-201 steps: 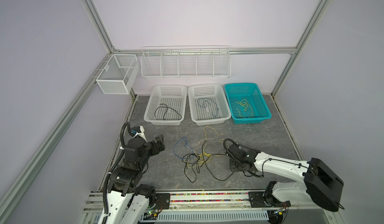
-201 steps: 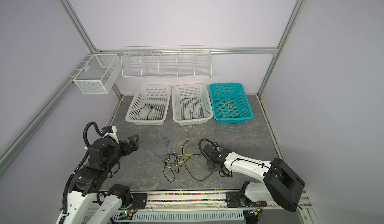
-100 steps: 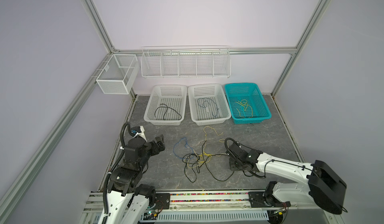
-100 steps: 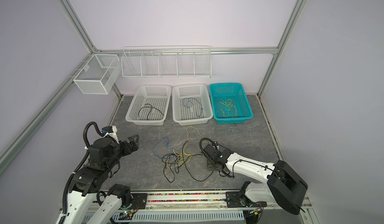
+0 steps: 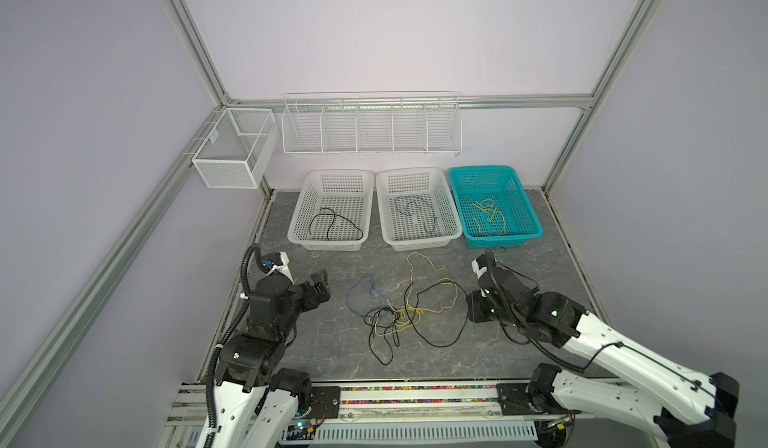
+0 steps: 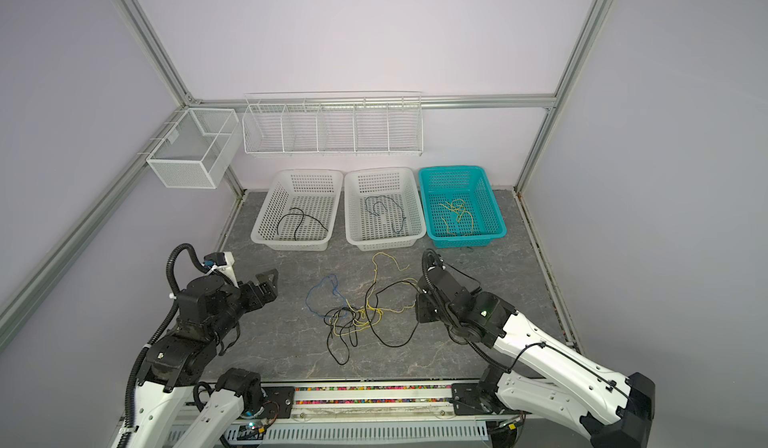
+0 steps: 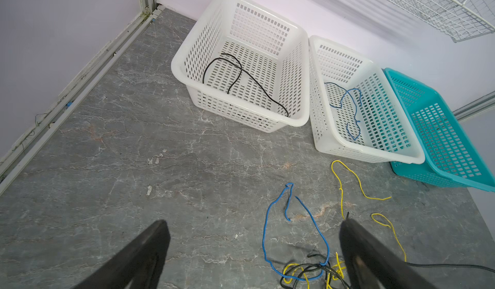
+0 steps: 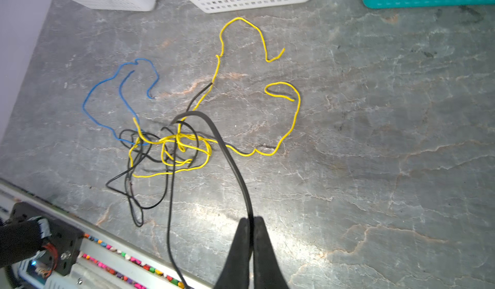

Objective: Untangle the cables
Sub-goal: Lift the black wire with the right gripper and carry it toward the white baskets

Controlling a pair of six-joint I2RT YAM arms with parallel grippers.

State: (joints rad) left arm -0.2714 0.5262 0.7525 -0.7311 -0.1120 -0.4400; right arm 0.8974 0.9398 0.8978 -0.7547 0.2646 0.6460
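Worktop (image 5: 332, 354) lies bare on the near left and far right: free passage. Centre is taken by the tangled cables (image 5: 399, 315); one black strand (image 8: 232, 167) runs raised to the right gripper (image 8: 251, 222). Three touching baskets (image 5: 422, 238) wall off the far edge; a wire rack (image 5: 370, 126) overhangs them.

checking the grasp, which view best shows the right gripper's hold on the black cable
The right wrist view: up close, the right gripper is shut on the black cable, which runs from its tip to the tangle. Both top views show the gripper small, with the pinch hidden. The left wrist view misses the gripper.
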